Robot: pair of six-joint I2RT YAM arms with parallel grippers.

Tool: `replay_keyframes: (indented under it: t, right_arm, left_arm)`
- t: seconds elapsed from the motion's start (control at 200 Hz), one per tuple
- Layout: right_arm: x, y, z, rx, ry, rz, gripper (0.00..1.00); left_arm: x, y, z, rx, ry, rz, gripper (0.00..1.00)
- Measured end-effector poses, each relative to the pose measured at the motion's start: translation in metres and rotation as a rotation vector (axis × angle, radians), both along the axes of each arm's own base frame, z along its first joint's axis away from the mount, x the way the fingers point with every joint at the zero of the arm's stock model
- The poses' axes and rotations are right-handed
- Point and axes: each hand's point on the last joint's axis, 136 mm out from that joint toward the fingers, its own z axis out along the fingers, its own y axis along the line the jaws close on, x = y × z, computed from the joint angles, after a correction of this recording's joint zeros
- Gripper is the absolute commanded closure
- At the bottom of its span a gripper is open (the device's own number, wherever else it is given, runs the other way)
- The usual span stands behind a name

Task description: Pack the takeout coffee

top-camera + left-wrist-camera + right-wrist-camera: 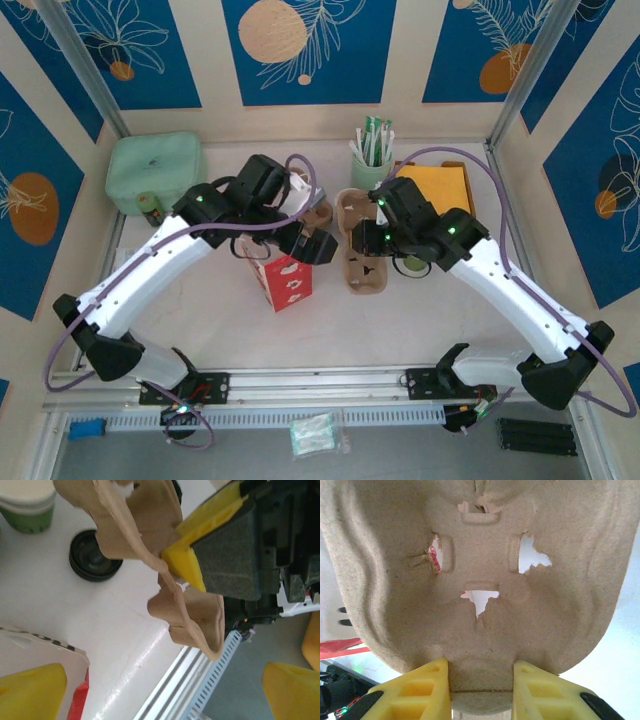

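My right gripper [481, 685] is shut on the rim of a brown cardboard cup carrier [480, 555], which it holds tilted above the table [360, 240]. In the left wrist view its yellow finger [187, 562] pinches the carrier [195, 620]. My left gripper [165, 690] stands open just left of the carrier [318, 245], with nothing between its fingers. A green-sided paper cup [25, 507] stands on the table beneath my right arm [408, 265]. Its top is cut off or covered, so I cannot tell whether it is the takeout coffee.
A stack of black lids [95, 555] lies beside the cup. A red-and-white box [285, 280] stands under the left arm. At the back are a mint green box [155, 170], a cup of sachets [372, 155] and an orange envelope [440, 185].
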Motion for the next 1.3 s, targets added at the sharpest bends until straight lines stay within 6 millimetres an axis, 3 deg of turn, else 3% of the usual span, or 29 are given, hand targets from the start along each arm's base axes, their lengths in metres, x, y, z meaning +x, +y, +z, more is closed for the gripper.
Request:
replay_keyframes:
  t: [0.235, 0.465, 0.685, 0.775, 0.935, 1.055, 1.3]
  right_arm:
    - [0.0, 0.002, 0.054, 0.078, -0.092, 0.013, 0.72]
    - [-0.004, 0.014, 0.113, 0.154, -0.192, 0.064, 0.72]
    - [-0.005, 0.052, 0.149, 0.19, -0.242, 0.158, 0.72]
    - [-0.003, 0.07, 0.159, 0.196, -0.254, 0.193, 0.72]
    - [0.003, 0.099, 0.172, 0.207, -0.275, 0.24, 0.72]
    - [0.01, 0.119, 0.177, 0.207, -0.281, 0.264, 0.72]
    - [0.033, 0.158, 0.168, 0.185, -0.27, 0.293, 0.72]
  left_arm:
    - [0.01, 0.027, 0.056, -0.046, -0.198, 0.115, 0.01]
    - [0.026, 0.088, 0.083, -0.015, -0.365, 0.338, 0.01]
    - [0.052, 0.172, 0.076, 0.016, -0.395, 0.646, 0.0]
    - [0.062, 0.19, 0.066, 0.013, -0.368, 0.721, 0.01]
    - [0.078, 0.198, 0.04, -0.001, -0.29, 0.761, 0.0]
    - [0.084, 0.199, 0.024, -0.019, -0.241, 0.77, 0.07]
    - [0.088, 0.195, 0.019, -0.069, -0.215, 0.753, 0.25]
